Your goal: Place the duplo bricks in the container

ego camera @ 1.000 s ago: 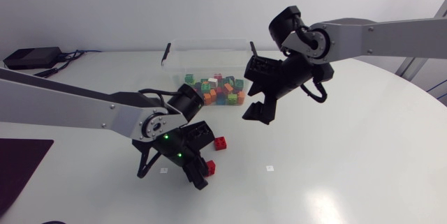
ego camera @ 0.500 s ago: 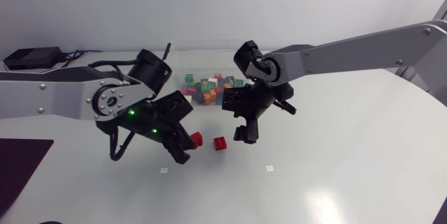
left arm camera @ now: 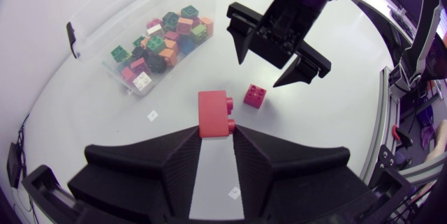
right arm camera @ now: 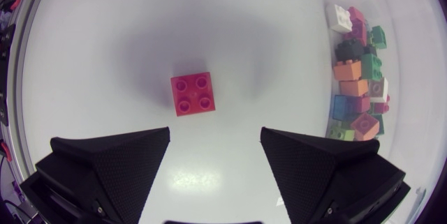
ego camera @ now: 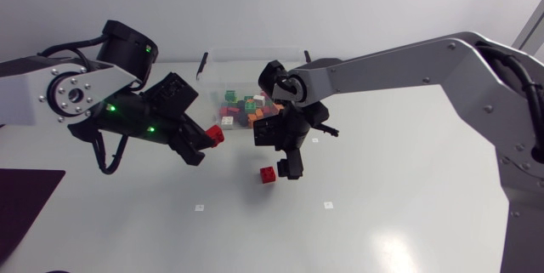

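Seemingly left gripper [left arm camera: 217,133] pinches red brick [left arm camera: 213,109]; square brick [right arm camera: 193,93] lies before spread right gripper [right arm camera: 215,135].

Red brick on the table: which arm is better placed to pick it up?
Right. The right gripper hangs open just over the loose brick; the left gripper is shut on another red brick.

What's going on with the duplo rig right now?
The left pincer is shut on a red brick, held up beside the container, not yet over it. The right pincer hangs open above a second red brick lying on the table. The container already holds a heap of mixed-colour bricks.
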Controlling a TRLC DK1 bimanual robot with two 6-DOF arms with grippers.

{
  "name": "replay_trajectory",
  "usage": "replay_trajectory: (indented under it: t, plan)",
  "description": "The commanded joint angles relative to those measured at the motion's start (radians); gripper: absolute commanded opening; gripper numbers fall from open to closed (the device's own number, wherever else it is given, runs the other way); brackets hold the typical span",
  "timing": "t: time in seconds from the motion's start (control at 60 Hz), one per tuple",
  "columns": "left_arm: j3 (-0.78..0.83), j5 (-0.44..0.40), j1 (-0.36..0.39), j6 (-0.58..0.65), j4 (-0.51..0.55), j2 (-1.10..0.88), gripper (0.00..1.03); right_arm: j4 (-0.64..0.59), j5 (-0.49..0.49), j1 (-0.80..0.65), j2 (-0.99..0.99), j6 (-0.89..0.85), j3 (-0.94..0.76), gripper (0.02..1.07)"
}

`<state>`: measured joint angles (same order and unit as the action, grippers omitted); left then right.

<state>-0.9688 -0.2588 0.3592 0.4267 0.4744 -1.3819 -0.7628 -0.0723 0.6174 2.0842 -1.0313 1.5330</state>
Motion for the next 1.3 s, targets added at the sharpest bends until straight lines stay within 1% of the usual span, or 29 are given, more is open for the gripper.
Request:
replay_trajectory:
  t: [0.0, 0.033, 0.183, 0.267, 0.417, 0.433, 0.467, 0.583, 0.633, 0.667, 0.8, 0.967, 1.017, 1.183, 1.283]
  plan:
    - [-0.028, -0.019, -0.022, 0.024, 0.010, 0.017, 0.29, -0.032, 0.019, 0.022, 0.039, -0.042, 0.026, 0.94]
    - [-0.030, -0.022, -0.029, 0.026, 0.010, 0.017, 0.29, -0.038, 0.028, 0.027, 0.045, -0.047, 0.029, 0.93]
    - [-0.030, -0.028, -0.042, 0.035, 0.010, 0.017, 0.29, -0.058, 0.051, 0.042, 0.070, -0.056, 0.058, 0.92]
    - [-0.036, -0.030, -0.045, 0.035, 0.010, 0.017, 0.29, -0.070, 0.058, 0.050, 0.080, -0.059, 0.081, 0.87]
    - [-0.053, -0.043, -0.074, 0.037, 0.010, 0.017, 0.29, -0.086, 0.069, 0.071, 0.103, -0.059, 0.107, 0.86]
    - [-0.054, -0.046, -0.075, 0.035, 0.010, 0.017, 0.29, -0.086, 0.069, 0.073, 0.105, -0.061, 0.110, 0.85]
    - [-0.056, -0.053, -0.082, 0.035, 0.010, 0.017, 0.29, -0.087, 0.069, 0.077, 0.109, -0.059, 0.113, 0.79]
    - [-0.059, -0.054, -0.097, 0.037, 0.009, 0.017, 0.29, -0.087, 0.069, 0.085, 0.131, -0.059, 0.122, 0.72]
    - [-0.057, -0.057, -0.101, 0.037, 0.009, 0.017, 0.29, -0.086, 0.068, 0.088, 0.139, -0.058, 0.125, 0.66]
    - [-0.057, -0.059, -0.105, 0.037, 0.009, 0.018, 0.29, -0.084, 0.066, 0.088, 0.142, -0.058, 0.127, 0.64]
    - [-0.056, -0.062, -0.115, 0.044, 0.009, 0.018, 0.29, -0.081, 0.063, 0.091, 0.157, -0.053, 0.122, 0.63]
    - [-0.073, -0.069, -0.131, 0.044, 0.009, 0.018, 0.29, -0.066, 0.045, 0.090, 0.152, -0.046, 0.107, 0.41]
    - [-0.088, -0.076, -0.138, 0.041, 0.004, 0.015, 0.29, -0.046, 0.039, 0.088, 0.142, -0.039, 0.090, 0.30]
    - [-0.131, -0.092, -0.154, 0.012, -0.023, 0.000, 0.29, -0.043, 0.005, 0.071, 0.082, -0.023, 0.059, 0.29]
    - [-0.156, -0.122, -0.174, -0.022, -0.066, -0.011, 0.29, -0.041, -0.038, 0.047, 0.019, -0.004, 0.036, 0.29]
